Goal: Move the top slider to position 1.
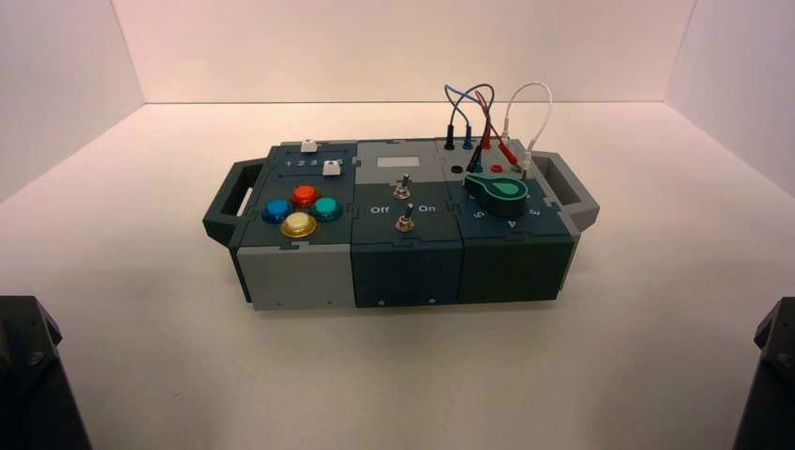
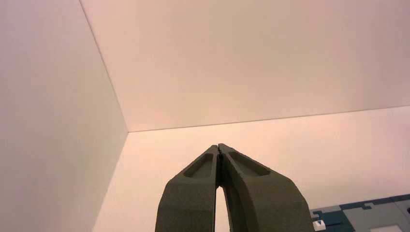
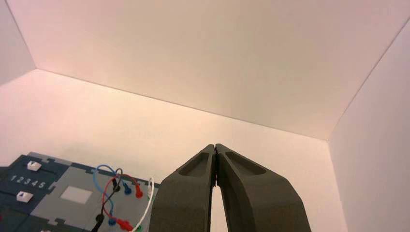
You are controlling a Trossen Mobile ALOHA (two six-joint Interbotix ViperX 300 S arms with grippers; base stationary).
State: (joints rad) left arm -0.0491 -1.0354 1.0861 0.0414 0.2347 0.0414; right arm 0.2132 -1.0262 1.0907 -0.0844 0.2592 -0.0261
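Both arms wait at the near left and right corners, left jaws (image 2: 218, 145) and right jaws (image 3: 215, 145) closed.

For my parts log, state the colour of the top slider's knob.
The top slider is white, seen best in the right wrist view.

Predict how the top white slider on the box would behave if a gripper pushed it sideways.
The top slider would probably glide along its dark slot rather than roll, since it is blocky and sits on that line. Being small with sloping-looking sides, it might let a fingertip slip off.
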